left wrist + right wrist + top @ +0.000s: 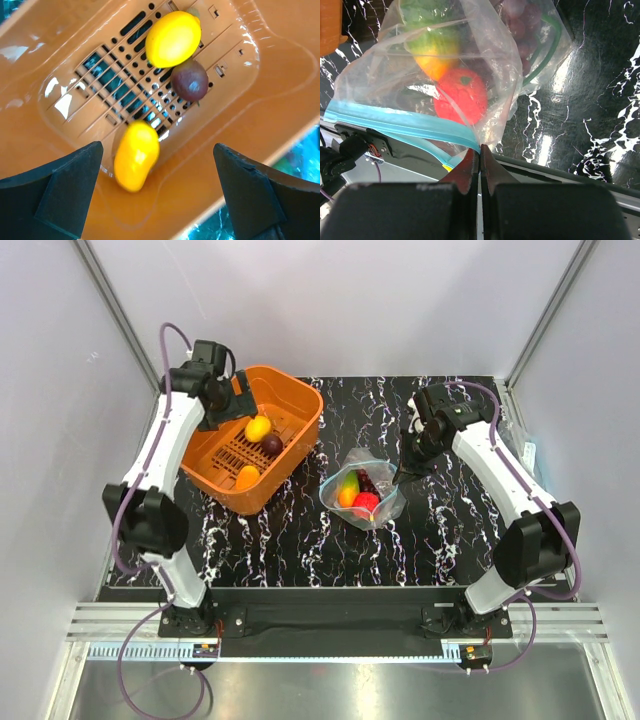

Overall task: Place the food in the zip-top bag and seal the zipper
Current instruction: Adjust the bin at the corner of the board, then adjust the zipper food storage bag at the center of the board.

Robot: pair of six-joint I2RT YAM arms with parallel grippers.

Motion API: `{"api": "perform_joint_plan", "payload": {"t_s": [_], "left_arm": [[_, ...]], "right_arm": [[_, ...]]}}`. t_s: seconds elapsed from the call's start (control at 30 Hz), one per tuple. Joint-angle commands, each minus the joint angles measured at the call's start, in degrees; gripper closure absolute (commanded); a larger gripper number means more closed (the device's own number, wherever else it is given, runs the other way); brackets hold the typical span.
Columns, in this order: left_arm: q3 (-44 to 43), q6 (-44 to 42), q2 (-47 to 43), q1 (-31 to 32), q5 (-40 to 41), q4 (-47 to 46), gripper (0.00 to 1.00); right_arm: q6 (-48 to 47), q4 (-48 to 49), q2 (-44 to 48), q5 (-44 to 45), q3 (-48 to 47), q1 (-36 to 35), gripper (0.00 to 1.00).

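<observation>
Fingers, top view: left fingers over basket; right fingers at zip-top bag, right of basket on desk.
Left wrist: fingers wide apart, empty; lemon, purple fruit in basket.
Right wrist: fingers pinched shut on bag beside zipper; apple inside.

In the left wrist view, the lower yellow-orange fruit is smeared by blur, and its type cannot be told. The orange basket runs off every edge. The fingers of the left end effector are cut off by the bottom edge.

In the right wrist view, the zip-top bag is cut off at the top, along with the mango and the grapes. The zipper ends hidden between the closed fingers of the right end effector.
</observation>
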State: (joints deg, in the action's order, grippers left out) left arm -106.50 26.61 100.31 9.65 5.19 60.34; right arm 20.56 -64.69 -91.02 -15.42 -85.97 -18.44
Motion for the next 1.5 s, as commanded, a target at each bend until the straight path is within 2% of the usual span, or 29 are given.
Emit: {"api": "perform_joint_plan", "payload": {"t_s": [0.0, 0.13, 0.2, 0.33, 0.5, 0.63, 0.8, 1.07, 1.17, 1.27, 1.33, 1.47], "left_arm": [[-6.16, -3.58, 4.79, 0.63, -3.17, -1.54, 0.02], [-12.49, -4.81, 10.51, 2.47, -4.31, 0.22, 0.02], [-13.56, -5.25, 10.26, 4.14, -5.19, -0.65, 0.02], [-8.49, -7.1, 3.51, 8.35, -11.07, -8.63, 0.01], [-2.67, -7.54, -3.1, 13.72, -18.45, -14.1, 0.01], [0.58, -8.94, -7.93, 19.95, -20.83, -16.82, 0.01], [6.03, -7.01, -13.37, 23.57, -22.24, -18.76, 0.02], [14.73, -1.57, -22.43, 33.32, -16.01, -19.38, 0.05], [19.74, 1.59, -25.77, 37.89, -10.75, -20.87, 0.06], [25.27, 8.7, -28.5, 41.15, -3.63, -21.4, 0.06], [28.35, 16.34, -29.91, 41.59, 1.12, -21.06, 0.05], [32.92, 24.96, -31.14, 41.59, 10.78, -17.72, 0.03]], "right_arm": [[-0.96, -1.14, 1.2, 1.8, -3.14, -0.46, 1.0], [-1.22, -1.06, 0.32, 2.06, -4.29, -0.46, 1.0], [-1.31, -0.8, -0.12, 2.58, -5.08, -0.37, 1.0], [-1.22, -0.71, -0.56, 3.03, -7.01, -0.46, 1.0], [-0.61, -0.97, -0.82, 3.2, -9.65, -0.37, 1.0], [-0.17, -0.44, -0.56, 2.85, -10.97, -0.28, 1.0], [1.59, 0.35, -0.65, 1.45, -13.07, -0.37, 1.0], [7.73, 4.56, 0.23, 0.31, -12.29, -0.37, 1.0], [11.08, 6.41, 1.11, -0.31, -11.24, -0.46, 1.0], [13.71, 8.69, 2.51, 0.04, -10.01, -0.55, 1.0], [14.42, 10.63, 3.74, 0.65, -9.21, -0.46, 1.0], [14.25, 11.51, 4.71, 1.71, -7.98, -0.55, 1.0]]}}
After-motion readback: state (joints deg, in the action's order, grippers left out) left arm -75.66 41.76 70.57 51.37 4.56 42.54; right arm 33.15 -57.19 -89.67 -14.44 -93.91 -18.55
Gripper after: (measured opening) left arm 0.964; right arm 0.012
